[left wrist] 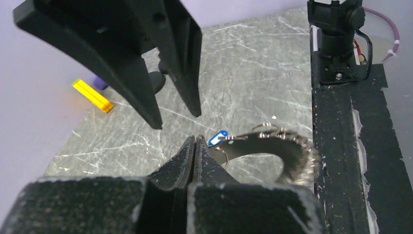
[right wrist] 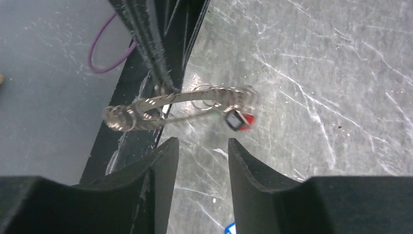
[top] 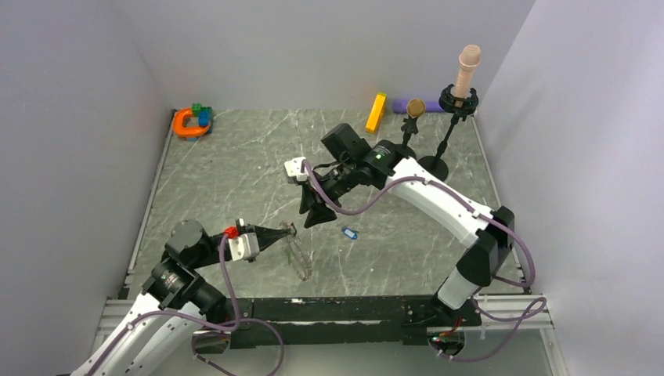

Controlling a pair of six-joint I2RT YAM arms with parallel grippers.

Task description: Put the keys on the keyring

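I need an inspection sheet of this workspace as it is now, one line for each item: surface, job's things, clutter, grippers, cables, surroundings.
surface: grey veined table top; no spill seen.
job's things: keyring held at its edge, tilted; red key and dark key hang on it; blue key lies loose on the table, apart from the ring.
clutter: orange horseshoe toy, yellow bar and black stands along the far edge.
grippers: left gripper shut on the keyring; right gripper open, empty, facing the ring.
cables: purple cable loops along each arm; none on the ring.
surroundings: plain walls on three sides; black rail at the near edge.
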